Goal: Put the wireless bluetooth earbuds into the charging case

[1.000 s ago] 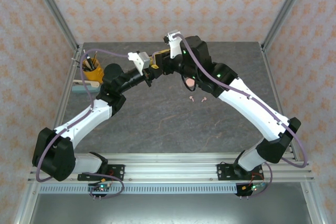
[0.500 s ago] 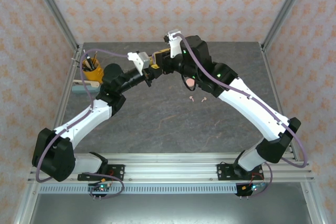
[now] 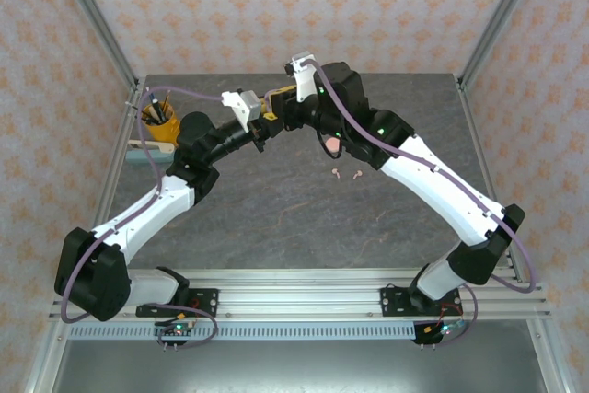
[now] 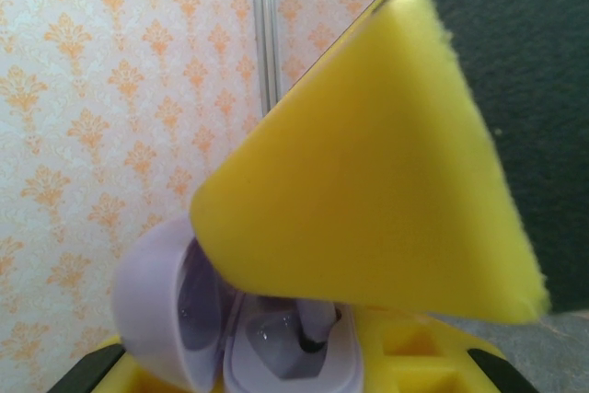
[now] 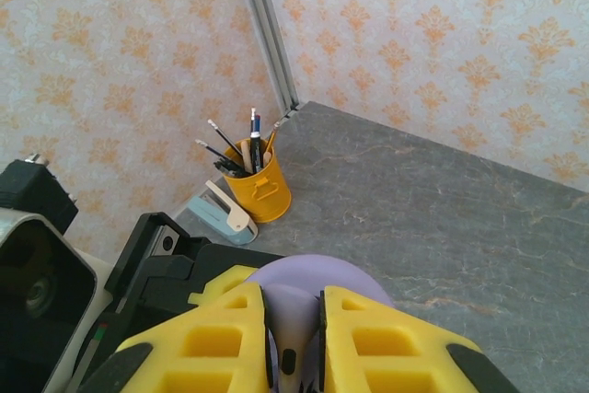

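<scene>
My left gripper (image 3: 266,119) is shut on the open lilac charging case (image 4: 296,358), held above the table at the back centre. The case's lid (image 4: 150,308) stands open to the left. My right gripper (image 5: 293,324) is part open around a lilac earbud (image 5: 293,342), whose stem (image 4: 319,317) reaches down into the case's well. A right finger (image 4: 368,181) covers most of the left wrist view. From above, the right gripper (image 3: 280,104) meets the left one tip to tip. Two salmon-pink earbuds (image 3: 337,173) (image 3: 356,175) lie loose on the table.
A pink round case (image 3: 329,143) peeks out from under the right arm. A yellow pencil cup (image 3: 160,129) and a pale blue stapler (image 5: 219,213) stand at the back left, by the frame post. The grey table (image 3: 276,218) lies open in front.
The left wrist has hardly moved. Both grips are the same as before.
</scene>
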### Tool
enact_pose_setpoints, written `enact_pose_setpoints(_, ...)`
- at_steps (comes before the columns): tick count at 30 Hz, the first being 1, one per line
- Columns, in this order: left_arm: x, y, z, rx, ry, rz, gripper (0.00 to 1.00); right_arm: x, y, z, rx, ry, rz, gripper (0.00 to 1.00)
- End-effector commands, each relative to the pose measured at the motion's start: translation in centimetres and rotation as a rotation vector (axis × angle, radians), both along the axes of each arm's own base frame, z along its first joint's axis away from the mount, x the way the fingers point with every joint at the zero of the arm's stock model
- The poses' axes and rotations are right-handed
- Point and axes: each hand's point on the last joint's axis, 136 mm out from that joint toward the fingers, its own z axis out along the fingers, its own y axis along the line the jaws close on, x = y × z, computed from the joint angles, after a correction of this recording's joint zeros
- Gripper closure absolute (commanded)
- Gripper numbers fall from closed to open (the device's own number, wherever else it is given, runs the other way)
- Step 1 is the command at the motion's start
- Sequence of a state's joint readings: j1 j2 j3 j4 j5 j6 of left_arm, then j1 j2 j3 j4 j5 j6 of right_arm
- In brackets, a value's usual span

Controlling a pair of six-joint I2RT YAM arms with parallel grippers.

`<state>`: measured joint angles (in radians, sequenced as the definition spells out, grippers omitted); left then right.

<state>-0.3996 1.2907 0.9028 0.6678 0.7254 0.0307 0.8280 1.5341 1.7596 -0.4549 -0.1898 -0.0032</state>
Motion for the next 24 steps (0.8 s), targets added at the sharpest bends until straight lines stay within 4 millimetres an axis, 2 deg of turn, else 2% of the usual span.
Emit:
enact_pose_setpoints(1, -1.1, 0.0, 2.9, -0.027, -0.078, -0.01, 1.0, -1.0, 1.2, -1.7, -0.049, 0.027, 0.103, 0.82)
enact_pose_setpoints(4, -0.9, 0.1, 2.7, -0.023, -0.076, 0.0, 1.0, -1.7, 1.4, -2.3, -0.066, 0.04, 0.145, 0.82)
enact_pose_setpoints(8, -0.7, 0.1, 2.7, -0.024, -0.075, 0.002, 1.0, -1.6, 1.2, -2.9, -0.093, 0.046, 0.136, 0.8)
enact_pose_setpoints(14, -0.6, 0.0, 2.6, -0.025, -0.07, 0.002, 1.0, -0.8, 0.3, -2.5, -0.102, 0.03, 0.073, 0.66)
enact_pose_setpoints(19, -0.5, 0.0, 2.2, -0.026, -0.063, 0.004, 1.0, -0.6, -0.4, -0.4, -0.037, 0.016, 0.046, 0.54)
enact_pose_setpoints(24, -0.2, -0.1, 1.5, -0.022, -0.046, 0.004, 1.0, -1.2, -1.3, 3.2, 0.065, -0.018, 0.034, 0.46)
